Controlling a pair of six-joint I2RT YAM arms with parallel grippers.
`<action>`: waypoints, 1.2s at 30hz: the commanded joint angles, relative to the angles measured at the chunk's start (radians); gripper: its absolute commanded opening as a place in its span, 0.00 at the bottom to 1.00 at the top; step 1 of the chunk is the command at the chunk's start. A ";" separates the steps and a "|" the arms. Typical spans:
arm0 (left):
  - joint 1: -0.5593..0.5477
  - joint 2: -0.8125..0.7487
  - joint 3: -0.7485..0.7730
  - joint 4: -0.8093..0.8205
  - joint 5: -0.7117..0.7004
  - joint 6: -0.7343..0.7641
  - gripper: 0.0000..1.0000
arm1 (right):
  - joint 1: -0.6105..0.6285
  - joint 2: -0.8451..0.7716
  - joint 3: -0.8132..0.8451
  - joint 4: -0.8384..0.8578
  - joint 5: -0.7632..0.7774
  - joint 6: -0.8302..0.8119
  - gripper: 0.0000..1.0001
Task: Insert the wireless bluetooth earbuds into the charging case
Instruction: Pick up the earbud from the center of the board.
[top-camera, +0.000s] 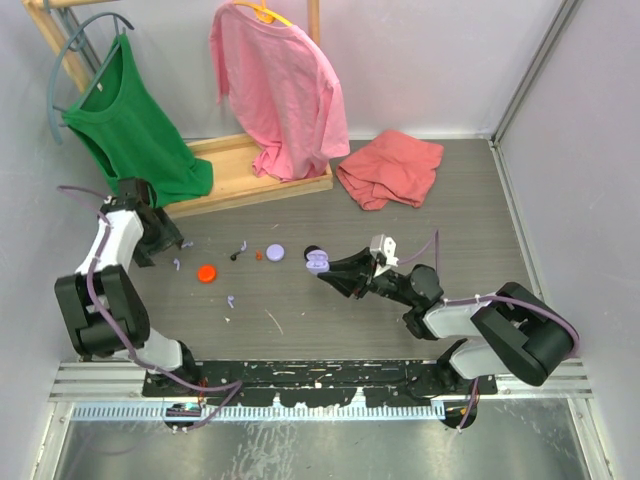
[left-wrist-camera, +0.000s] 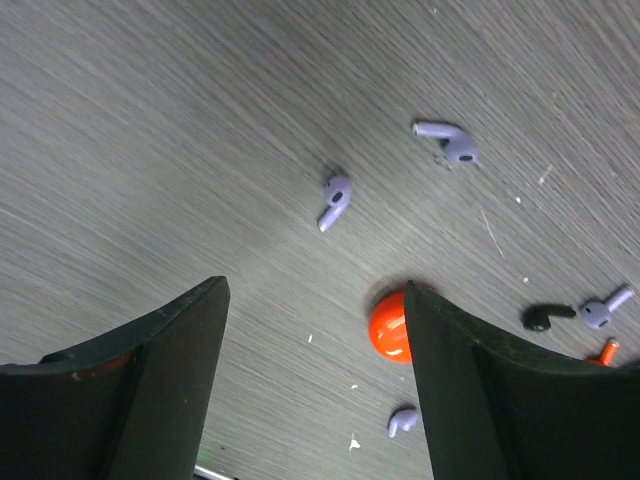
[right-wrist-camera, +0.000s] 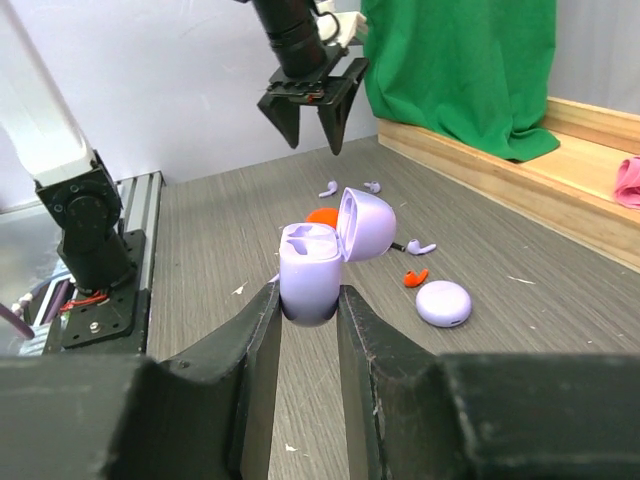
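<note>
1. Charging case, lavender, with its lid swung open, stands upright in the right gripper, whose two fingers are clamped on its lower half. Whether a bud already sits in its wells cannot be told.
2. In the overhead view this arm reaches in from the right, low over the grey table, with the case near the table's middle.
3. The left gripper has its jaws spread wide with nothing between them. From the right wrist view it hangs above the table, tips pointing down.
4. Just beside one of its fingertips lies an orange disc, partly hidden behind that finger.
5. Four lavender earbuds lie loose on the table around this spot. One is ahead of the open jaws, one farther out, one near the orange disc at the lower edge, and one off to the side.
6. That last one lies just beside a black earbud, and a red-orange earbud peeks out next to the finger. None of the buds is in the case.
7. Between the two grippers, a closed lavender disc rests flat on the table, near the red-orange bud and apart from the held case.
8. Farther back stands a wooden rack with a green shirt and a pink shirt hanging on it.
9. A crumpled coral cloth lies on the table to the rack's right.
</note>
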 joint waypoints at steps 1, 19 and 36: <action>0.013 0.087 0.090 -0.060 0.006 0.051 0.70 | 0.030 0.002 -0.001 0.085 0.032 -0.054 0.01; 0.015 0.378 0.208 -0.017 0.005 0.061 0.29 | 0.052 -0.015 0.007 0.029 0.032 -0.107 0.01; 0.018 0.432 0.207 -0.037 0.059 0.055 0.27 | 0.058 -0.033 0.012 -0.017 0.030 -0.132 0.01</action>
